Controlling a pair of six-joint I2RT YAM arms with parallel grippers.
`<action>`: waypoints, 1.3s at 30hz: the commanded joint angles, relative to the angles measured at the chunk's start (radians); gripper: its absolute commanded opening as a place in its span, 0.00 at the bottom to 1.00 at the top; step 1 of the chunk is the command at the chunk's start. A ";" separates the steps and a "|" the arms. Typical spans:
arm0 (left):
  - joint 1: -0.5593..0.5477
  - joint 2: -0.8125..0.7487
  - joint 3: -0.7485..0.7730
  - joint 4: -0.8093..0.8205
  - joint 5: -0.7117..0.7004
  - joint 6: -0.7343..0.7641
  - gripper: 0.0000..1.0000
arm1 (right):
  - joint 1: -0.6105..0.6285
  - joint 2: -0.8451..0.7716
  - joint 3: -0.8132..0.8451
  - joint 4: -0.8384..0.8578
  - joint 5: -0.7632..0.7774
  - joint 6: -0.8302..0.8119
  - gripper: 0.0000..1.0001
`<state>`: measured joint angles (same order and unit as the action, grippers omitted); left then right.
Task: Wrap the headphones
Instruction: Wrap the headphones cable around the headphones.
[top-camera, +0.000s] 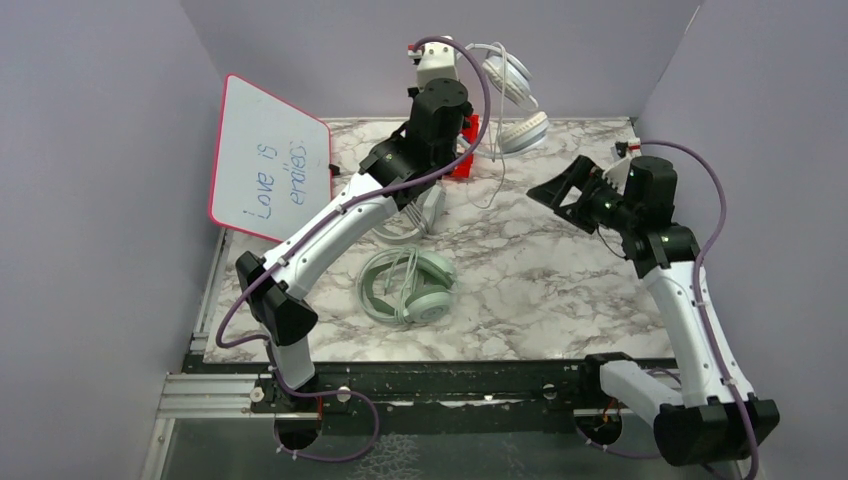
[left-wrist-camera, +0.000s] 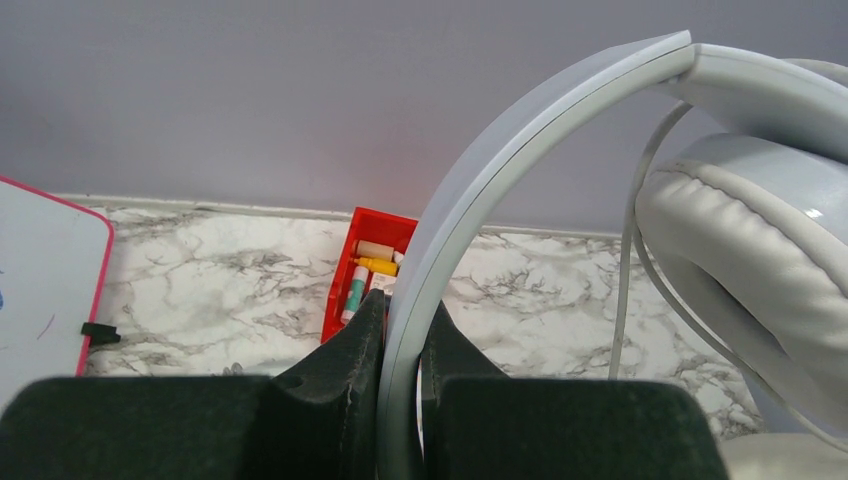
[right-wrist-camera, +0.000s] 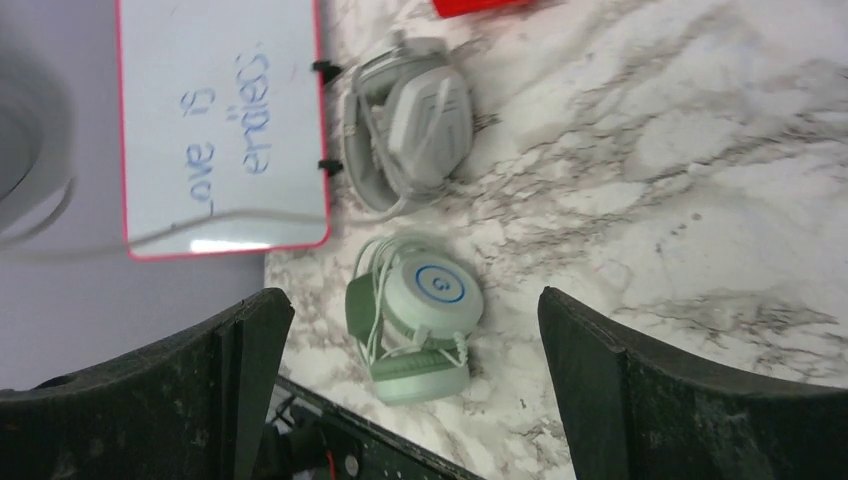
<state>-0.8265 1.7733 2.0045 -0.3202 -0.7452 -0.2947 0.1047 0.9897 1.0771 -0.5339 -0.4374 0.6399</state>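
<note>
My left gripper (left-wrist-camera: 400, 325) is shut on the grey-white band of a white headset (left-wrist-camera: 740, 240), held up above the back of the table (top-camera: 560, 290). In the top view that headset (top-camera: 512, 95) hangs to the right of the left gripper (top-camera: 445, 60), and its thin cable (top-camera: 490, 170) dangles toward the marble. A mint-green headset (top-camera: 410, 288) lies flat near the front, its cable looped round it. A grey-white headset (right-wrist-camera: 415, 125) lies by the whiteboard, partly under the left arm in the top view. My right gripper (top-camera: 560, 192) is open and empty above the table's right half, and its wrist view looks down on the mint-green headset (right-wrist-camera: 425, 310).
A whiteboard (top-camera: 270, 160) with blue writing leans against the left wall. A red tray (top-camera: 465, 160) of markers sits at the back under the held headset. Grey walls close in the table on three sides. The black rail (top-camera: 450, 385) runs along the front edge.
</note>
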 joint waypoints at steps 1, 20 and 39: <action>0.003 -0.068 0.033 0.052 0.058 -0.032 0.00 | -0.092 0.073 -0.045 0.007 -0.053 0.143 1.00; 0.012 -0.123 -0.119 0.182 0.285 -0.024 0.00 | -0.053 0.295 -0.392 0.095 -0.322 0.658 0.84; 0.012 -0.149 -0.140 0.188 0.342 -0.032 0.00 | 0.032 0.355 -0.368 0.214 -0.240 0.893 0.86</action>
<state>-0.8173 1.6680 1.8679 -0.2077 -0.4519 -0.2928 0.1188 1.3403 0.6926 -0.3611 -0.7010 1.4570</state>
